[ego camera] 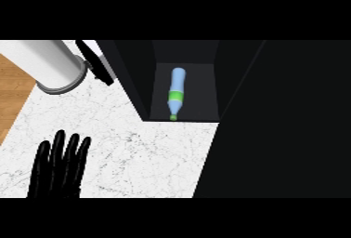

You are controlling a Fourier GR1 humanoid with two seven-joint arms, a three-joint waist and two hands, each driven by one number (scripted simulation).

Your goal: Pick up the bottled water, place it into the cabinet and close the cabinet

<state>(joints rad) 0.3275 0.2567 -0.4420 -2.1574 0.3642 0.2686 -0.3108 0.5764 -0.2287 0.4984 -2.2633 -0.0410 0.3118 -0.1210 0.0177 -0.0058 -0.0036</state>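
Observation:
The bottled water [177, 92] lies on its side inside the dark cabinet [205, 60]. It is pale blue with a green label, and its green cap points toward the cabinet's front edge. No hand touches it. My left hand [58, 167] shows at the lower left over the white marble counter [151, 153], open, with straight fingers pointing up, well apart from the bottle. My right hand shows nowhere. A wide black panel [281, 121], seemingly the cabinet's open door, fills the right side.
A large pale grey cylinder [51, 62] with a grey ring at its lower end stands at the upper left, with a slanted black piece [96, 60] beside it. A wooden surface [14, 93] borders the counter on the left.

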